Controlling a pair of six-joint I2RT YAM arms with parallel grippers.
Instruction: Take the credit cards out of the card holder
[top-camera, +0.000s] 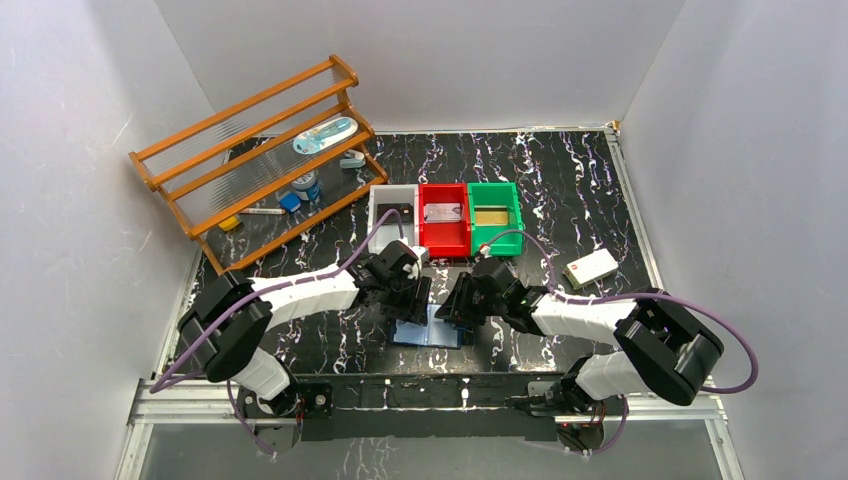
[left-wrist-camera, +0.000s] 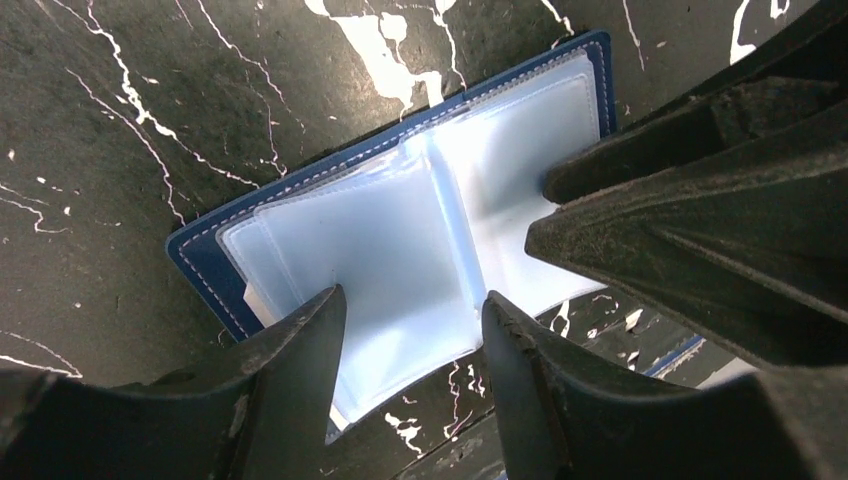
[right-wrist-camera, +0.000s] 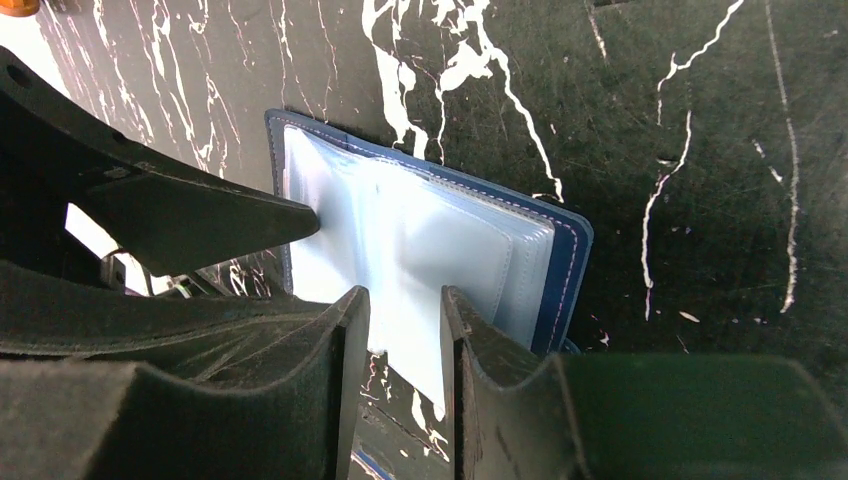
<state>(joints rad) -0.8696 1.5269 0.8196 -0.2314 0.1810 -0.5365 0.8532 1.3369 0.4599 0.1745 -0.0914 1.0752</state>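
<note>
The card holder lies spread open on the table, near its front edge. It looks light and floppy, with slick clear pockets, so the stiffer navy cover rim is probably the safer hold. The left gripper stands half open astride a pocket leaf, clamping nothing, while the right gripper, set narrower, has a leaf corner loose between its jaws.

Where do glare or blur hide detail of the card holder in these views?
Left wrist: glare whitens the clear pockets of the card holder, so any card inside is hard to see. Right wrist: the same white glare, plus a blown-out patch at the left edge. Top external: evenly lit and sharp, yet the holder shows only as a small blue patch.
</note>
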